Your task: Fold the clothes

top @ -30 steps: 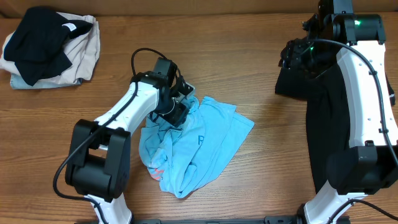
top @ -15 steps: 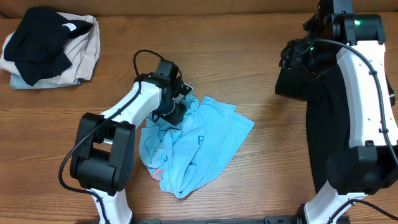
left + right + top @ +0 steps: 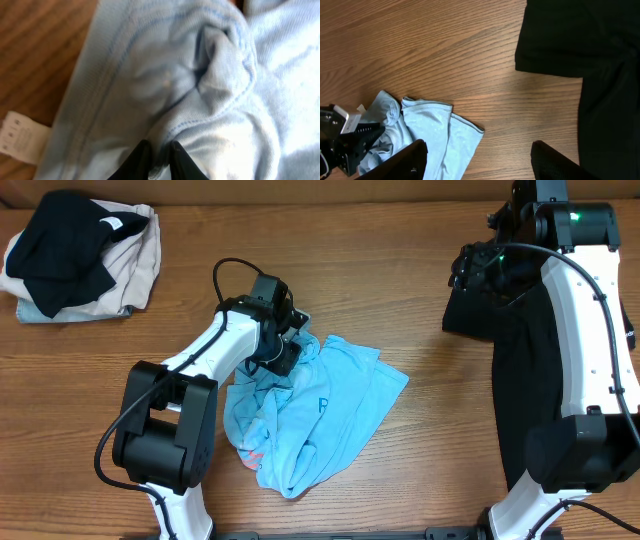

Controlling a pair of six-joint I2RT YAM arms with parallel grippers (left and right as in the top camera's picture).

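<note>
Centrally on the table [image 3: 400, 260], the light-blue T-shirt [image 3: 315, 415] is seen lying crumpled, not yet folded. A patch of orange-red print [image 3: 250, 452] is noted near its lower left edge. The left gripper [image 3: 288, 352] is set down on the shirt's upper left part. In the left wrist view its fingers [image 3: 176, 159] are drawn nearly together, with a ridge of blue fabric pinched between them. A white label [image 3: 17, 137] is seen at the cloth's edge, over bare wood.

The right gripper [image 3: 479, 145] is spread wide above bare wood and nothing is held in it. The black shirt [image 3: 515, 370] is laid out along the table's right side, partly covered by the right arm, well apart from the blue one. A heap of black and beige garments [image 3: 80, 255] is recorded at the far left corner.
</note>
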